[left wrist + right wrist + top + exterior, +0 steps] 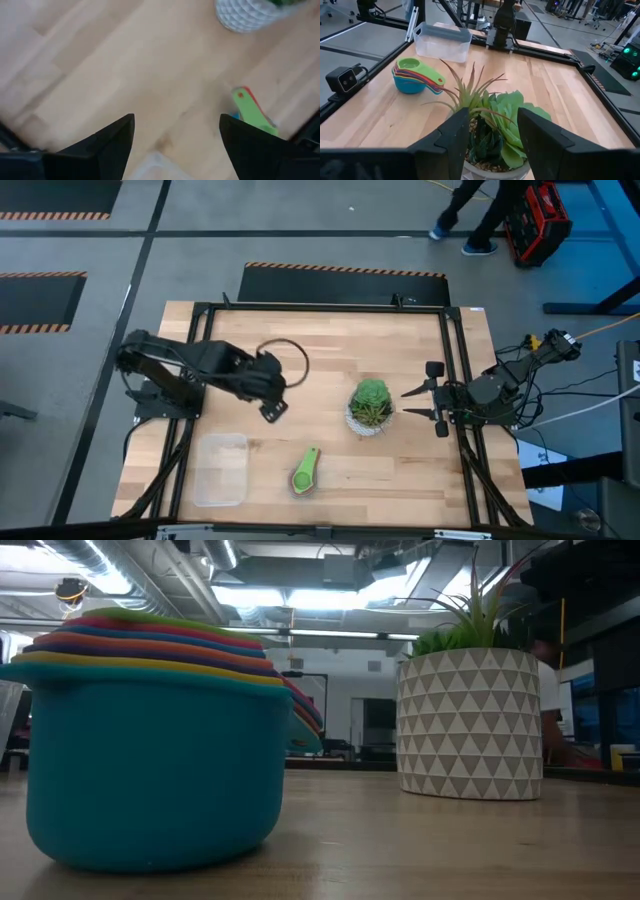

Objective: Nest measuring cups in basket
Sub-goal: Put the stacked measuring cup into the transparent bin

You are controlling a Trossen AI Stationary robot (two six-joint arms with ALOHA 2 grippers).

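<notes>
A: On the light wooden table (pixel 420 470), near the front edge, sits the stack of nested plastic measuring cups (pixel 305 471), green one on top, teal one at the bottom w/ the coloured rims layered inside it. It stands on bare wood, just beside the clear rectangular plastic basket (pixel 220 470), not in it.

B: And the basket's contents?

A: Nothing visible inside. The only other container is the white patterned pot holding a green plant (pixel 371 408), between the stack and the right arm.

B: Arms?

A: Left gripper (pixel 272 394) hovers above the table behind the basket, fingers wide apart, nothing between them. Right gripper (pixel 424 392) waits near the right edge, pointed at the plant, fingers partly apart, empty.

B: How should the next step go?

A: My guess: left gripper comes down over the stack, pinches the flat handles or the rims together so the set lifts as one, then sets it down w/in the basket walls w/o tipping.
</notes>
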